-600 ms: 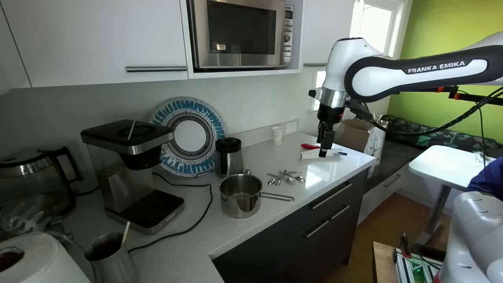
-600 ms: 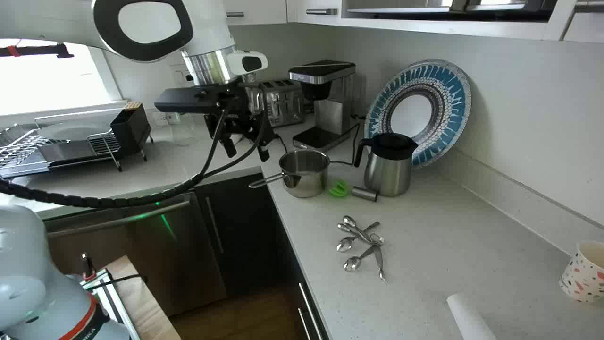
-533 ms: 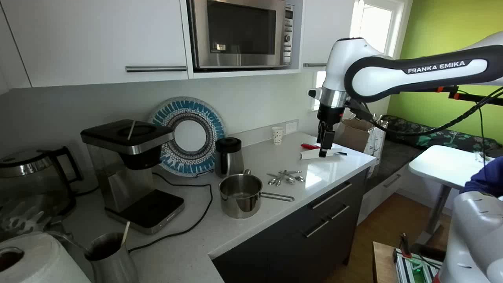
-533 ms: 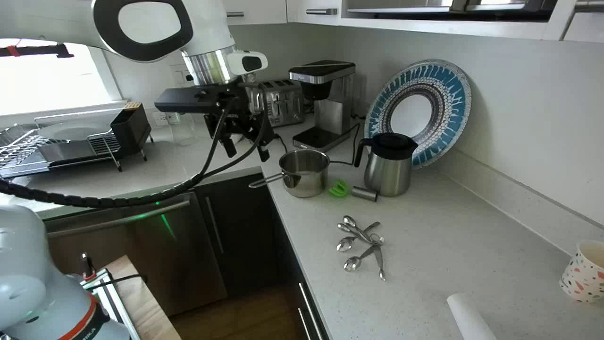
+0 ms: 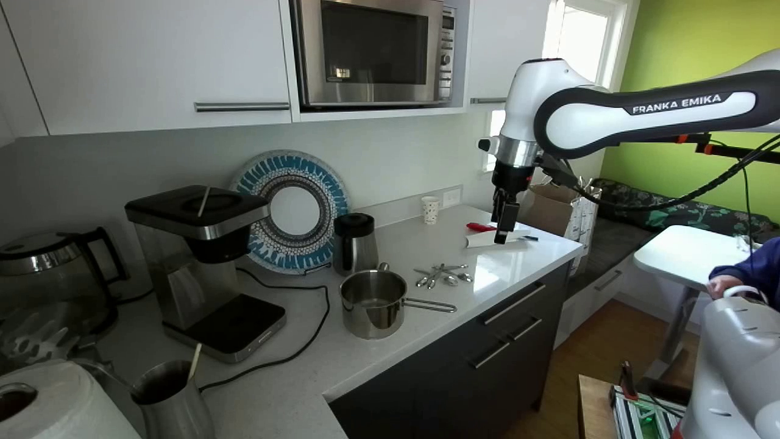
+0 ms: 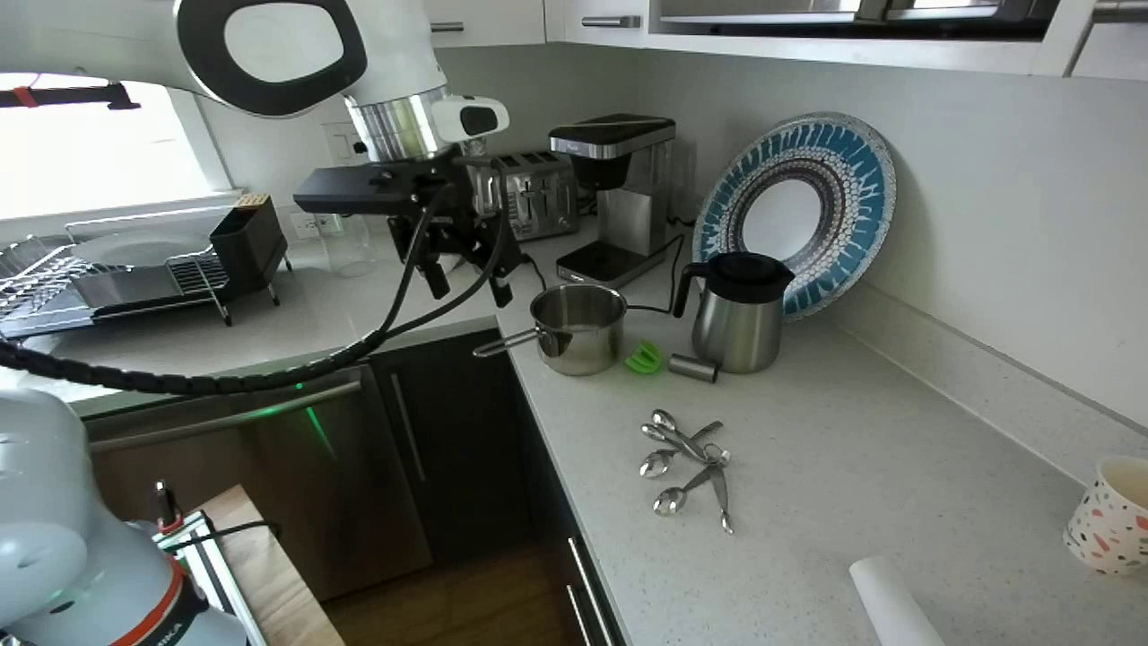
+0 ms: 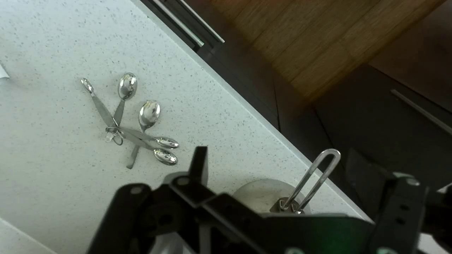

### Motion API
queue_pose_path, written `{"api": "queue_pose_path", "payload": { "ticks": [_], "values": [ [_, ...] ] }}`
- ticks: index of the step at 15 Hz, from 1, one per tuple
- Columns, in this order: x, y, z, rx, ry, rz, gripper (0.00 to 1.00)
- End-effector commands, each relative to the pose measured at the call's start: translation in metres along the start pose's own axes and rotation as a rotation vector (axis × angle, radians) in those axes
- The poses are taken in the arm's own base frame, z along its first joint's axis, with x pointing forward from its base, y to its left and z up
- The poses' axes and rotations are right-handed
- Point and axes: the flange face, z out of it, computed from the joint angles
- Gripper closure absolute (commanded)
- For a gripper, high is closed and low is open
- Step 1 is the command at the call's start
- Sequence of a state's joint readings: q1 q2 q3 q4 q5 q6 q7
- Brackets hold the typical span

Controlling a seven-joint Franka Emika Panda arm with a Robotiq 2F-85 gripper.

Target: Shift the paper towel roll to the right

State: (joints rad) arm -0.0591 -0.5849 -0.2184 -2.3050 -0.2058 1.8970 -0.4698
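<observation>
Can see the paper towel roll (image 5: 64, 405) at the lower left of an exterior view, with its hollow core facing up and its lower part cut off. Find it just beside a steel pitcher (image 5: 177, 405), near the drip coffee maker (image 5: 192, 283), and well apart from the hand (image 6: 471, 289). See that hand hanging clear of the tabletop (image 6: 807, 467), pointing down, with fingers (image 6: 501, 294) spread wide and nothing gripped. Look down in the wrist view on steel measuring spoons (image 7: 137, 136), fanned out and joined at a ring. Note the small steel pot (image 6: 581, 345) near them and, between that pot and a thermal carafe (image 6: 737, 327), a short metal cylinder (image 6: 692, 369) and a green object (image 6: 644, 359) too small to identify. Spot the blue-and-white plate (image 6: 794, 215) behind the carafe, tilted back. Find, in both exterior views, a slim white roll (image 6: 892, 601) lying on its side near a patterned paper cup (image 6: 1103, 529).
</observation>
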Motion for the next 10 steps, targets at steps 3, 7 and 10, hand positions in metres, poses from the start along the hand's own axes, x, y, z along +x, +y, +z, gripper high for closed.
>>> {"api": "queue_pose_path", "payload": {
  "ticks": [3, 7, 10],
  "values": [
    [0.065, -0.048, -0.012, 0.017, 0.186, -0.159, 0.00],
    [0.135, -0.142, -0.037, 0.041, 0.356, -0.345, 0.00],
    [0.182, -0.207, -0.070, 0.064, 0.455, -0.498, 0.00]
  ]
}}
